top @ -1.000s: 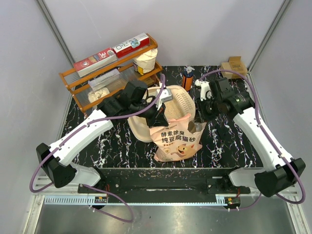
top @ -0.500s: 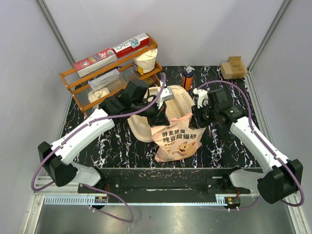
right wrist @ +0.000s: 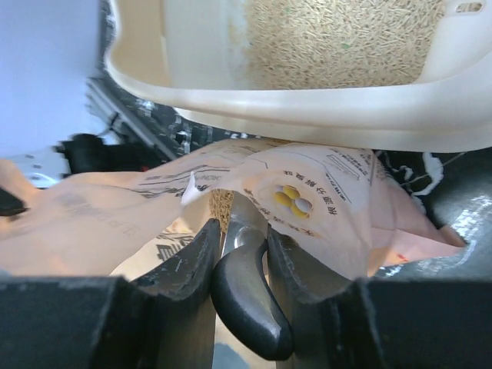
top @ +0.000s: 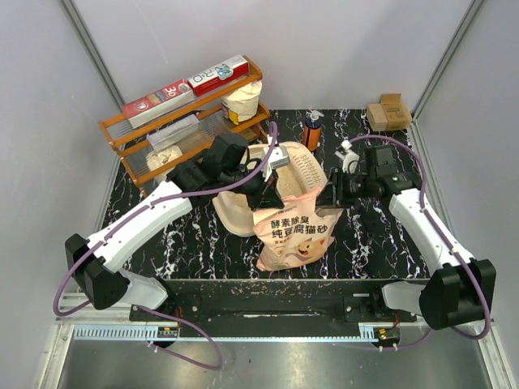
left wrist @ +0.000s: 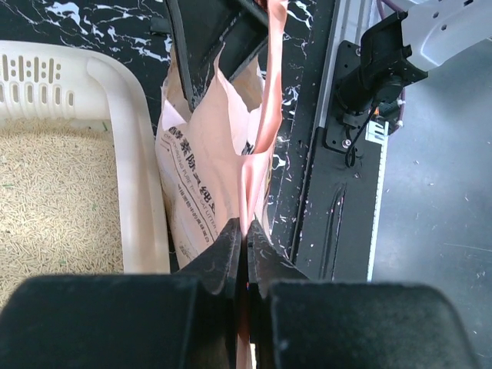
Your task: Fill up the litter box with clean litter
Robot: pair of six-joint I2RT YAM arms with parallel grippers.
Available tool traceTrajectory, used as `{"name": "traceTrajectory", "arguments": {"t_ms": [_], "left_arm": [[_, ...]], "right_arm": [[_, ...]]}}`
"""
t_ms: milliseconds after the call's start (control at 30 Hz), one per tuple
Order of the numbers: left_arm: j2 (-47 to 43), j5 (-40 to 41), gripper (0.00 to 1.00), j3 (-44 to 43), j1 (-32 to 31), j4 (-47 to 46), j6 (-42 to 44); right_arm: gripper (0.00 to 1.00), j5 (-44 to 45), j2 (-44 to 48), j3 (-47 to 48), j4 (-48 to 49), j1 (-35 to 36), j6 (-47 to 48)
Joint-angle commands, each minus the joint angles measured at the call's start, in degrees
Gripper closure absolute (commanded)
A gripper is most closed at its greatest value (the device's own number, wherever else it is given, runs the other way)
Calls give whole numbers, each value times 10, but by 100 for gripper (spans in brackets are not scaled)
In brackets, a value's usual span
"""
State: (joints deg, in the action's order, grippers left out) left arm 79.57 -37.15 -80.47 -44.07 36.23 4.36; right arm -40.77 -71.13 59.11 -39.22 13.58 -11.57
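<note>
The cream litter box [top: 233, 217] lies mid-table with tan litter [left wrist: 54, 192] in it, and also shows in the right wrist view [right wrist: 307, 115]. The peach-orange litter bag [top: 293, 235] stands open against its near rim. My left gripper [top: 270, 197] is shut on the bag's upper left edge [left wrist: 257, 115], its jaws [left wrist: 246, 231] pinching the thin film. My right gripper [top: 331, 197] is shut on the black handle of a metal scoop [right wrist: 246, 300] at the bag's mouth [right wrist: 307, 192]. The scoop blade points into the bag, where granules [right wrist: 221, 201] show.
An orange wooden rack [top: 186, 113] with boxes and a white sack stands at the back left. An orange bottle [top: 312, 130] stands behind the litter box. A cardboard box [top: 388, 111] sits at the back right corner. Grey walls close both sides.
My right gripper has moved left and down from beside the litter box to the bag's right upper edge. The left gripper has kept its hold on the bag.
</note>
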Motion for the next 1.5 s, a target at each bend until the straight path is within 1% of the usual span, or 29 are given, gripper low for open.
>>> {"name": "traceTrajectory", "arguments": {"t_ms": [0,100,200,500,633,767,933,1000,1100,1233,1467], "left_arm": [[-25,-4,100,2,-1,-60,21],[-26,7,100,0,-1,-49,41],[-29,16,100,-1,-2,-38,63],[-39,38,100,1,-2,-21,96],[-38,44,100,-1,-1,-20,101],[-39,47,100,-1,-2,-20,106],[-41,50,100,-3,-1,-20,112],[-43,52,100,-5,0,-19,115],[-46,53,100,-6,0,-13,120],[-49,54,100,-5,1,-9,123],[-52,56,100,0,4,-6,124]], "right_arm": [[100,-181,-17,-10,24,-50,-81],[100,-233,-37,-24,42,-92,-104],[100,-271,-50,-22,40,-124,-101],[100,-330,-51,-10,38,-217,-93],[100,-345,-50,5,24,-239,-81],[100,-359,-52,16,6,-253,-56],[100,-384,-67,21,-12,-263,11],[100,-389,-69,31,-29,-264,57],[100,-401,-77,39,-38,-266,79],[100,-413,-77,41,-39,-269,93],[100,-437,-84,54,-42,-285,82]]}}
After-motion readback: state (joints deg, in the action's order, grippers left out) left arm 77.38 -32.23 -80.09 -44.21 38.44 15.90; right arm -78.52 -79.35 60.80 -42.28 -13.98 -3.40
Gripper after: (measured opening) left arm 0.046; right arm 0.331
